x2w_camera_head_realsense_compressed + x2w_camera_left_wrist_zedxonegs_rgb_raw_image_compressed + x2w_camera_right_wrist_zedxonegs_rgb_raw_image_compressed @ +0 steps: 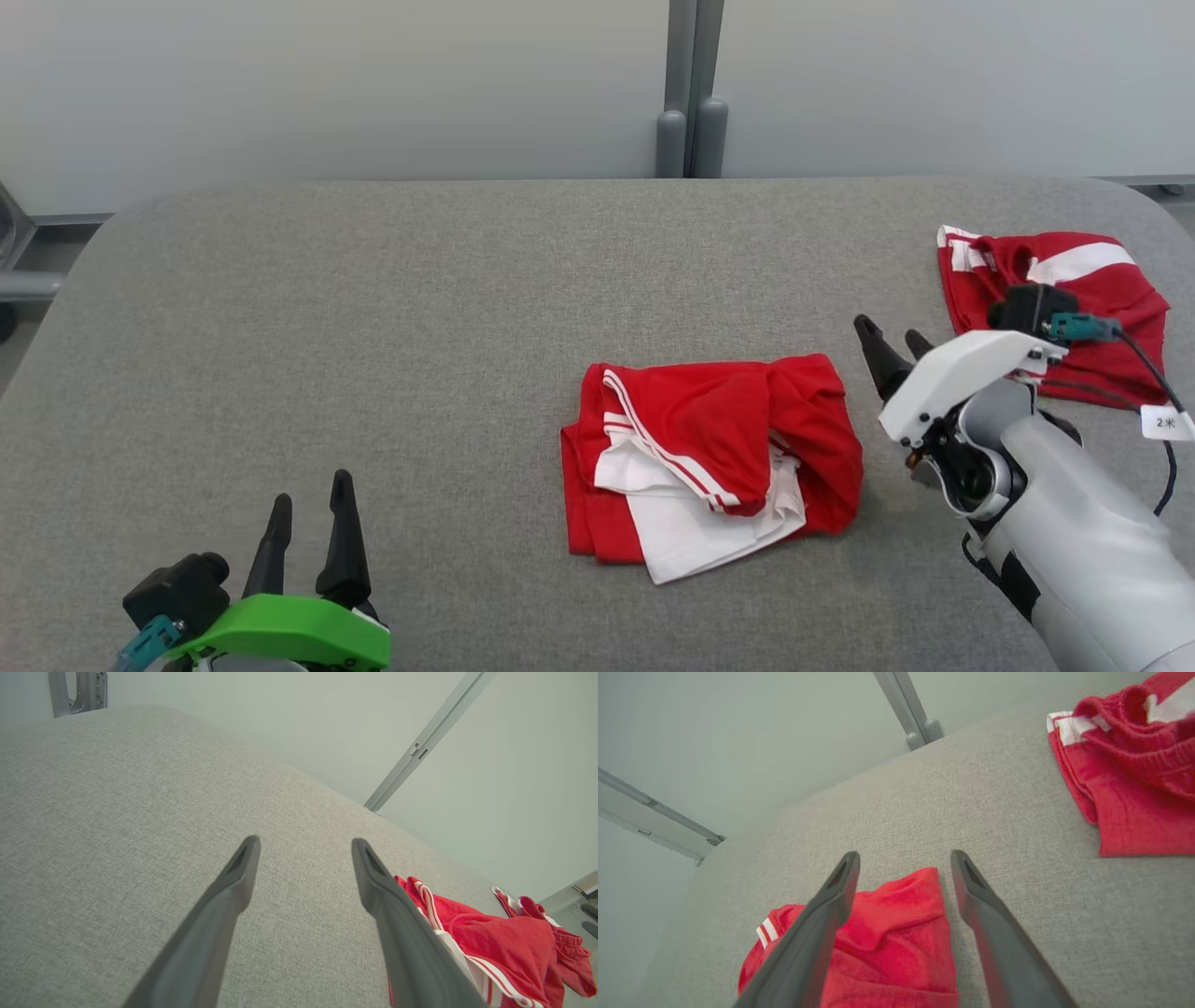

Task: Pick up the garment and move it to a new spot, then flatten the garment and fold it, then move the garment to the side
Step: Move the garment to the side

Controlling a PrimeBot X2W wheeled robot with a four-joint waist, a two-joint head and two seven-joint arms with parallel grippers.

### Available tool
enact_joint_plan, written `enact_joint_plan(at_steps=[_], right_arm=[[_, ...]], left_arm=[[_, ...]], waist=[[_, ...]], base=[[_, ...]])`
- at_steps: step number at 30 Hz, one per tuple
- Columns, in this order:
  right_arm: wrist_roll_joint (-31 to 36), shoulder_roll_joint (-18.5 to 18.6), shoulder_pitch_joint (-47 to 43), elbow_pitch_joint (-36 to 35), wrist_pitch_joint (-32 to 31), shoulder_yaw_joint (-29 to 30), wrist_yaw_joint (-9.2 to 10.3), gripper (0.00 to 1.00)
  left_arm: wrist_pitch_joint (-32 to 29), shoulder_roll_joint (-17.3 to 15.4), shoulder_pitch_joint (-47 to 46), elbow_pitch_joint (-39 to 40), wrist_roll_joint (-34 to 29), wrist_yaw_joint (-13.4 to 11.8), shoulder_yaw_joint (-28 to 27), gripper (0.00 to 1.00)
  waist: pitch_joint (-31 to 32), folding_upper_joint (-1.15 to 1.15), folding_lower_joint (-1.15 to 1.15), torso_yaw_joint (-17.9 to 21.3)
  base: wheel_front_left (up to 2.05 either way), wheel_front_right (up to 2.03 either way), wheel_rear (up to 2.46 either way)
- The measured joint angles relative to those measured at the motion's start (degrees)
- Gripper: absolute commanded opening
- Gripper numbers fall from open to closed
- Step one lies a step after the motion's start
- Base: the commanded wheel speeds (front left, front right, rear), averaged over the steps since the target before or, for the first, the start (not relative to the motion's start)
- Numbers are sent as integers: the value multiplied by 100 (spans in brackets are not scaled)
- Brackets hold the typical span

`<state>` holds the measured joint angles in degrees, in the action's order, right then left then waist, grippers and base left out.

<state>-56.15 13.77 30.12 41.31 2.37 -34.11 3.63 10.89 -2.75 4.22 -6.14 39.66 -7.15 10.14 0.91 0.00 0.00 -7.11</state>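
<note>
A crumpled red garment (pixel 709 457) with white panels and white stripes lies in a heap a little right of the middle of the grey table (pixel 373 308). My right gripper (pixel 892 334) hovers just to its right, open and empty. In the right wrist view the open right gripper (pixel 904 855) points over the garment's (pixel 887 947) near red edge. My left gripper (pixel 308 504) stands open at the table's front left, well away from the heap. In the left wrist view that gripper (pixel 306 842) is over bare table, with the garment (pixel 490 938) at the lower right.
A second red and white garment (pixel 1055 299) lies at the table's far right, partly behind my right wrist, and shows again in the right wrist view (pixel 1129 774). A pale wall with a grey post (pixel 691 93) stands behind the table.
</note>
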Motion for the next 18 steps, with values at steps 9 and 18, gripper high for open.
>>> enact_joint_plan(at_steps=[9, 18], right_arm=[[-827, -71, -493, 240, -524, 367, -137, 100], [-1314, -105, -505, 369, -910, 636, -280, 100]], left_arm=[[-75, 2, -3, 116, -22, 0, 96, 100], [-110, 2, -20, 193, -60, 0, 88, 100]], waist=[[-244, 0, 0, 6], [-506, 0, 0, -98]], base=[[0, 0, 0], [0, 0, 0]])
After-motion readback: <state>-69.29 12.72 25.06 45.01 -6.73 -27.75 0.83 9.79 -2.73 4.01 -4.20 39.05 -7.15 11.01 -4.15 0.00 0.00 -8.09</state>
